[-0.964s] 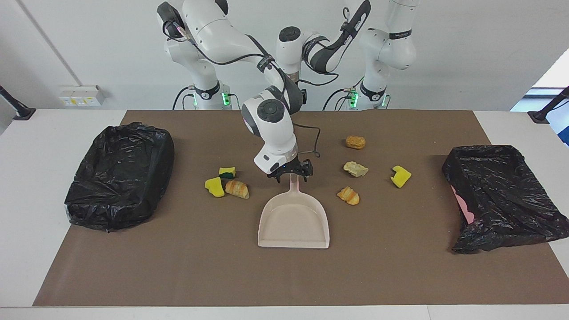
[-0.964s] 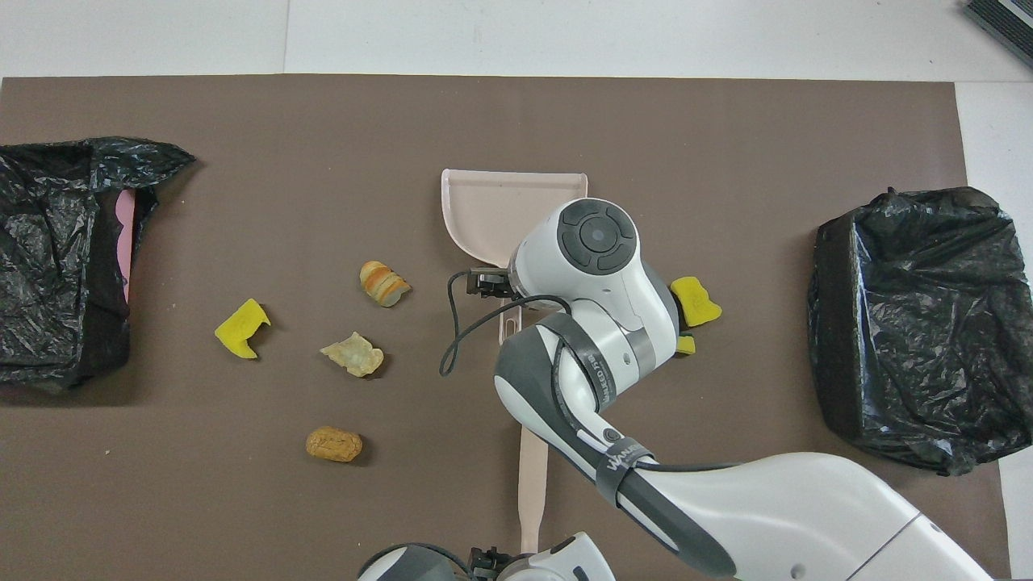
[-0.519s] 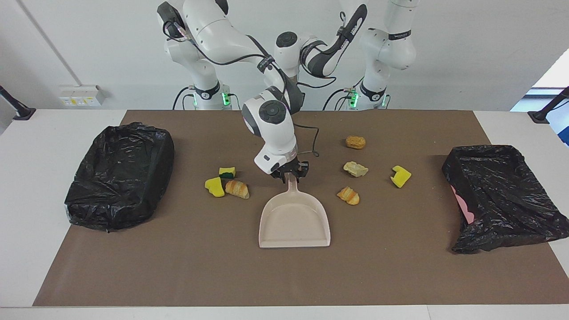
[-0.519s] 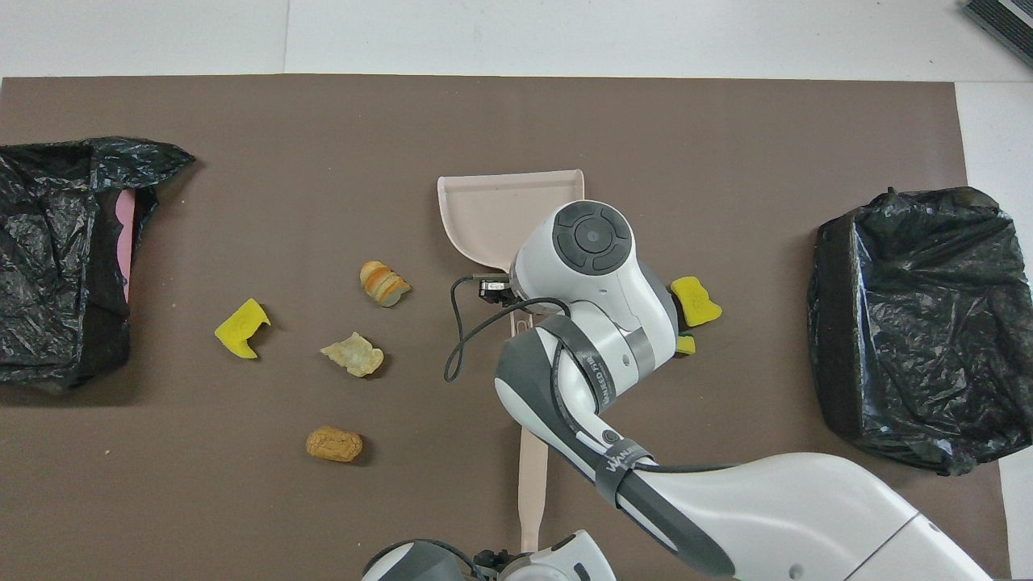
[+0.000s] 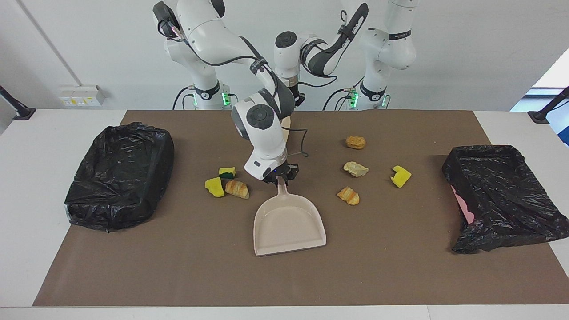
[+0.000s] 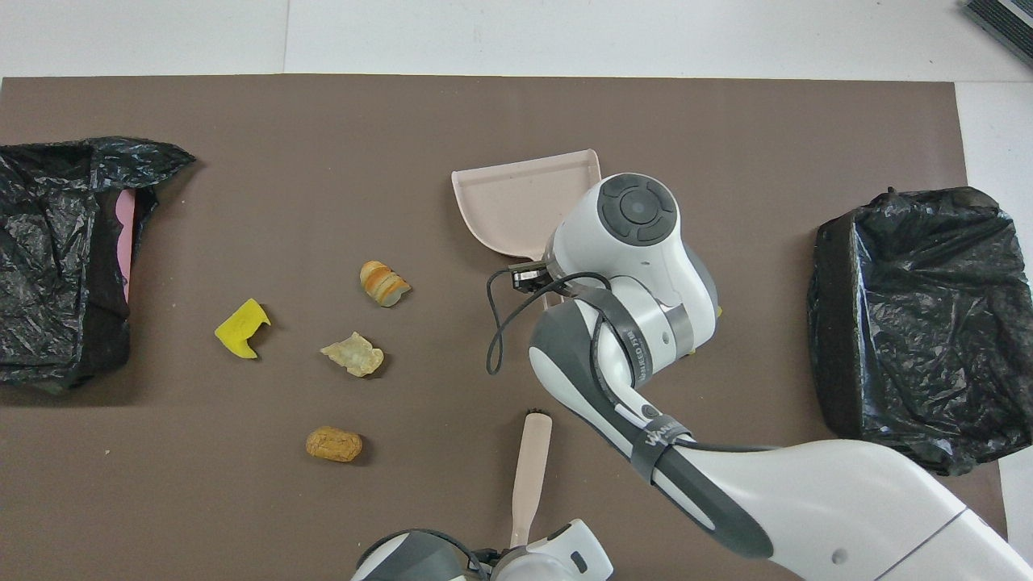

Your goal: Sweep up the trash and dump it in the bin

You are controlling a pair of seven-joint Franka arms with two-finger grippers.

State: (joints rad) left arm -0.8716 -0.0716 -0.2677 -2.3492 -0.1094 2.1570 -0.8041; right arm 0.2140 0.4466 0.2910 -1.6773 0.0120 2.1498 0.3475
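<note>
The right gripper (image 5: pixel 280 178), near the middle of the facing view, has its jaws clamped on the handle of the dustpan (image 5: pixel 289 224). The pan's wide mouth points toward the bottom of that frame and sits slightly turned on the brown mat (image 5: pixel 284 280) that covers the worktop (image 5: pixel 26 213).

The left gripper (image 6: pixel 502 557) is at the bottom centre of the overhead view, jaws closed on the handle of the brush (image 6: pixel 530 468), whose dark bristles sit at the upper end of the handle in that frame. In the facing view most of the brush is hidden by the right arm.

The trash lies in two groups. Left of the dustpan handle in the facing view are three bits close together: a yellow sponge chunk with a green side (image 5: pixel 227 172), a plain yellow sponge chunk (image 5: pixel 214 187) and a pastry piece (image 5: pixel 237 189), the last two touching. Right of the pan, well apart from each other, are a striped pastry piece (image 5: pixel 348 195), a pale wad (image 5: pixel 355 169), a brown pastry lump (image 5: pixel 355 142) and another yellow sponge chunk (image 5: pixel 401 176).

A bin lined with a black bag (image 5: pixel 120 175) stands at the left edge of the mat in the facing view, and a second black-bagged bin (image 5: pixel 500 195) at the right edge, showing a strip of pink at its side.
</note>
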